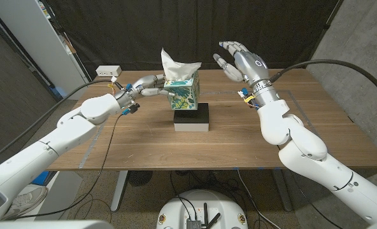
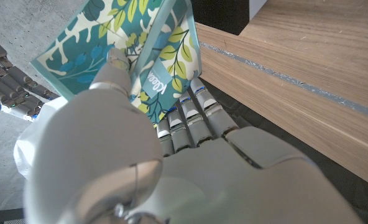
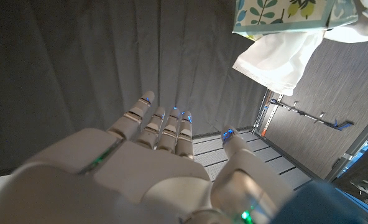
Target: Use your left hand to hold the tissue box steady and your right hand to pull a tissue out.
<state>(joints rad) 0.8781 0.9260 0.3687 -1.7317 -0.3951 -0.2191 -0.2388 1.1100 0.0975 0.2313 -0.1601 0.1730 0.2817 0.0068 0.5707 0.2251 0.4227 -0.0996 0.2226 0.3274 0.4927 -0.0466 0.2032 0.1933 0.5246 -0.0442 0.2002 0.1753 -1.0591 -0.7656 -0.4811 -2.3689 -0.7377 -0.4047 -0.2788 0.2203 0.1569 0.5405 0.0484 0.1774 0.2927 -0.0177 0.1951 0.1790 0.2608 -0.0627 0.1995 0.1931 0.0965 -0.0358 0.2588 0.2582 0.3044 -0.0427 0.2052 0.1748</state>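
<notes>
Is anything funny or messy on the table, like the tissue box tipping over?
Nothing stands out. The tissue box sits upright on a black and white block, with a tissue sticking up. The left robot hand holds its side; the right robot hand is open, apart.

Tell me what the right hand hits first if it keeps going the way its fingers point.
Probably nothing on the table: the right hand is open, fingers aimed past the tissue toward the dark curtain. Depth is uncertain.

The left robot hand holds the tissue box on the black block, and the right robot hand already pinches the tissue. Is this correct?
Not quite. In the head view the right robot hand is open, apart from the tissue. The left robot hand does hold the tissue box on the black block.
</notes>
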